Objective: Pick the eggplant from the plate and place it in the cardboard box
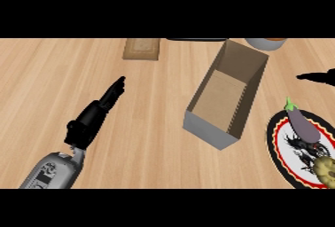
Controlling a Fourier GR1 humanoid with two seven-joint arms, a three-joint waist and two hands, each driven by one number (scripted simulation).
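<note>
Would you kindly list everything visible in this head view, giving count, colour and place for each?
counter: one, light wood, fills the view
cardboard box: one, brown, open-topped, right of centre
plate: one, black rim, red ring, white middle with a black pattern, right edge, partly cut off
eggplant: one, purple with a green stem, lying on the plate
bumpy lump: one, yellow-brown, on the plate's lower right, cut off
flat rectangle: one, tan, top edge, left of the box
vessel: one, grey with orange, top edge, mostly cut off
dark strip: one, black, top edge, unidentifiable
left hand: one, black, fingers straight, left of the box
right hand: one, black, partly showing at the right edge
</note>
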